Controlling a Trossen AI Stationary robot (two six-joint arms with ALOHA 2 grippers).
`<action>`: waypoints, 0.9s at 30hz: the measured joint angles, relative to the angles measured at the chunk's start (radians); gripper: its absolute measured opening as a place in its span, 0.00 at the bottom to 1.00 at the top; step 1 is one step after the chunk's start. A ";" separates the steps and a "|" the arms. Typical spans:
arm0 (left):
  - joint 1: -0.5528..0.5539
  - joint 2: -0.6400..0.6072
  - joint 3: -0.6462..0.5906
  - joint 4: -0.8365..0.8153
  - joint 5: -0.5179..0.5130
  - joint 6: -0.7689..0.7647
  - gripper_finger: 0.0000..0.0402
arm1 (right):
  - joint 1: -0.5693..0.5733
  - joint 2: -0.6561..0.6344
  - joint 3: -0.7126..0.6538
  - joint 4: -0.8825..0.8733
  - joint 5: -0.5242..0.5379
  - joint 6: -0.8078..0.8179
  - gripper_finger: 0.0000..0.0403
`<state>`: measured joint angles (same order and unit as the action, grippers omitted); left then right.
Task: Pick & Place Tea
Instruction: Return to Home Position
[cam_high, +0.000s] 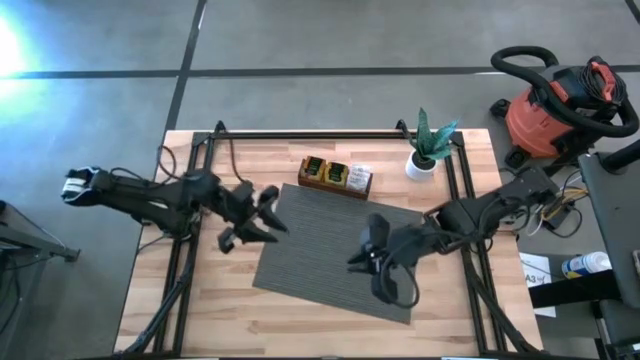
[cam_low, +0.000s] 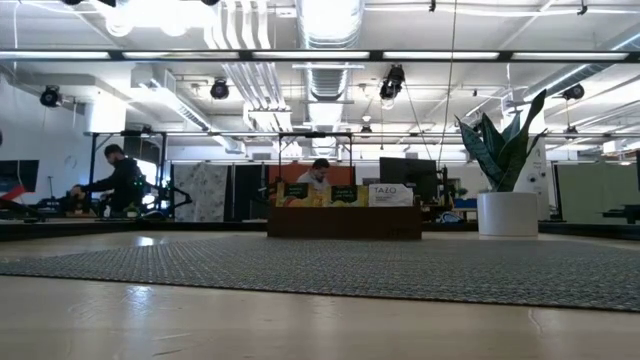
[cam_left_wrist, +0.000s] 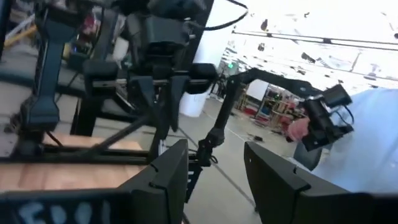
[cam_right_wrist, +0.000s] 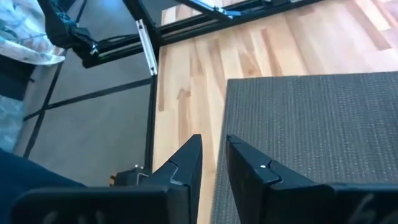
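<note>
The tea shows as orange, yellow and white sachets (cam_high: 335, 176) standing upright in a long dark wooden tray (cam_low: 345, 222) at the far edge of the grey ribbed mat (cam_high: 330, 255). My left gripper (cam_high: 268, 216) hangs above the mat's left edge, clear of the table. It is open, with nothing between its fingers (cam_left_wrist: 168, 171). My right gripper (cam_high: 362, 258) hovers over the middle of the mat (cam_right_wrist: 311, 124), pointing down and toward the table's left. A narrow gap separates its fingers (cam_right_wrist: 186, 165), and nothing is in it. Neither gripper shows in the low view.
A white pot with a green plant (cam_high: 422, 160) stands at the far right of the table, right of the tray. Black frame rails (cam_high: 190, 200) run along both sides of the table. A red shop vacuum (cam_high: 555, 105) stands on the floor beyond the right corner.
</note>
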<state>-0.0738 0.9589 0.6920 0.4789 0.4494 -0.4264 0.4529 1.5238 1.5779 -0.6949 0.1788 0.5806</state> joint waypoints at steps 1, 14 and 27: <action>0.017 -0.024 -0.013 -0.001 0.021 0.011 0.38 | -0.009 -0.012 -0.013 0.002 -0.001 -0.003 0.17; 0.081 -0.438 -0.408 0.166 -0.032 -0.120 0.38 | -0.072 -0.325 -0.625 0.627 -0.111 0.055 0.20; 0.081 -0.652 -0.616 0.217 -0.039 -0.156 0.38 | -0.072 -0.670 -1.081 0.859 -0.107 0.126 0.18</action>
<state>0.0071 0.3071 0.0759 0.6961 0.4103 -0.5821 0.3813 0.8535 0.4969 0.1637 0.0717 0.7064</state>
